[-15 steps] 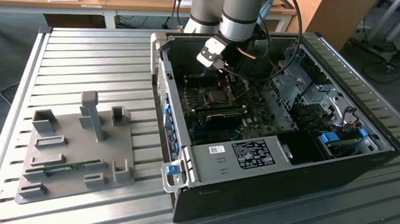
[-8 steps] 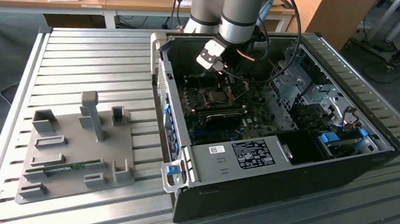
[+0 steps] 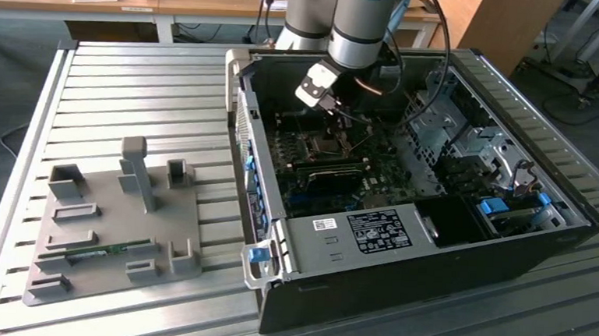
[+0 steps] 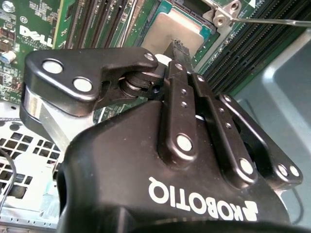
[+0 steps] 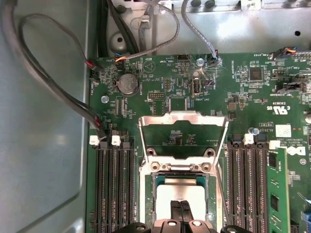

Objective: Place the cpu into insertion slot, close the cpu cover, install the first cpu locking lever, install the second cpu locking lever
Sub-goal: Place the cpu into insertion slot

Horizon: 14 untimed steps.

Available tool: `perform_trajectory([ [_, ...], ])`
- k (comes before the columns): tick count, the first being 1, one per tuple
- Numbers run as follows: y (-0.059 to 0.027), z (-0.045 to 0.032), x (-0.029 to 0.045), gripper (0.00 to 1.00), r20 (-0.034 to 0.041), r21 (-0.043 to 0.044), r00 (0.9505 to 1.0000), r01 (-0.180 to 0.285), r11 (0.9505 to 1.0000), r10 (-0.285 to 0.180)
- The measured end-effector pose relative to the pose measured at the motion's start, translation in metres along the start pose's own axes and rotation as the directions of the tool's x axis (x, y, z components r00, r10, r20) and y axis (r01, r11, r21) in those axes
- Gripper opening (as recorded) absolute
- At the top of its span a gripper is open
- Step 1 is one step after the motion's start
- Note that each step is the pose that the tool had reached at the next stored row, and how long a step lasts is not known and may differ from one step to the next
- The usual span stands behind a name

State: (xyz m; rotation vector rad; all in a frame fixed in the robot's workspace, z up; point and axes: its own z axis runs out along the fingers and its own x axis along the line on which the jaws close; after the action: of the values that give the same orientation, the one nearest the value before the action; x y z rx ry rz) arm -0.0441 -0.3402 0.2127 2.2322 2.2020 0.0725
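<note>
Hovering low over the circuit board (image 5: pixel 160 82), my gripper (image 5: pixel 181 208) has its two fingers pressed together with nothing between them. In both wrist views their tips sit right at the pale face of the chip (image 5: pixel 165 199). The chip lies flat directly under my fingertips, inside the socket (image 5: pixel 146 204), so I judge the step in hand to be seating it.

The cover plate (image 5: pixel 183 118) is swung open just beyond my fingertips, on the far side of the socket. In the second wrist view a thin lever rod (image 4: pixel 272 21) lies beside it.

To do this well, I think any touch should be light and straight down on the middle of the chip. A sideways drag could skew it against the socket rim. I cannot tell whether every edge has dropped level.
</note>
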Motion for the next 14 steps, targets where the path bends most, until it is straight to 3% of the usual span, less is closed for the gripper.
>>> perform_trajectory([
  [7,-0.0003,0.0097,-0.0003,0.11,0.0001,0.0000,1.0000,0.000,1.0000,0.000],
  [14,-0.0004,0.0115,-0.0003,0.11,-0.0002,-0.0001,1.0000,0.000,1.0000,0.000],
])
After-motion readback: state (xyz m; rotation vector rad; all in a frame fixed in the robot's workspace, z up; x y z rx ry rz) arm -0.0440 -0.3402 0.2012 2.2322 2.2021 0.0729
